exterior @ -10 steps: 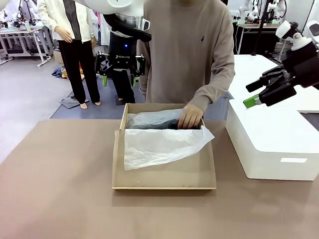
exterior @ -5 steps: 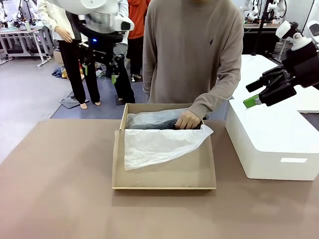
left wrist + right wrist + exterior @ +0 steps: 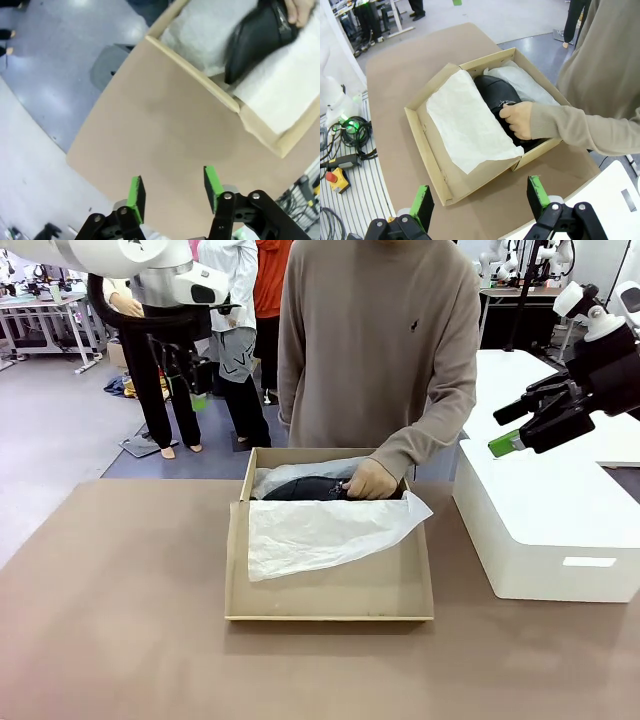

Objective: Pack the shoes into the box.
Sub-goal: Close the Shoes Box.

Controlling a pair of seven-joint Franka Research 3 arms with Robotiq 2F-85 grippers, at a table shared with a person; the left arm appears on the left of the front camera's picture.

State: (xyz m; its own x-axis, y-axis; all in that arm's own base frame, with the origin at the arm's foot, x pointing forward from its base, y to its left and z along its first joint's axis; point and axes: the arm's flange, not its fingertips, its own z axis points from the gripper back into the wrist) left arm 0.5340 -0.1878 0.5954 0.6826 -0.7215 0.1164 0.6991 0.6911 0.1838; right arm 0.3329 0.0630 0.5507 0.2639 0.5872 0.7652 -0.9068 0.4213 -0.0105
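The tan box (image 3: pixel 238 560) lies mid-table, lined with white tissue paper (image 3: pixel 320 532). One black shoe (image 3: pixel 305 487) rests in its far end, and a person's hand (image 3: pixel 368 480) grips it. My left gripper (image 3: pixel 193 390) hangs high at the far left, away from the box; in the left wrist view the left gripper (image 3: pixel 174 192) is open over bare table, with the box corner (image 3: pixel 220 92) and shoe (image 3: pixel 255 37) beyond it. My right gripper (image 3: pixel 505 430) hovers open at the right; the right wrist view shows the right gripper (image 3: pixel 480 197) empty, off to the right of the tan box (image 3: pixel 427 150) and shoe (image 3: pixel 495 92).
A larger white box (image 3: pixel 545 530) stands on the table at the right, under my right gripper. The person in a beige sweater (image 3: pixel 380 340) leans over the far edge. Brown tabletop (image 3: pixel 120 620) surrounds the box on the left and front.
My left arm has swung from behind the box to the far left. The person's hand has shifted and the black shoe now lies uncovered by the tissue. The right arm has not moved.
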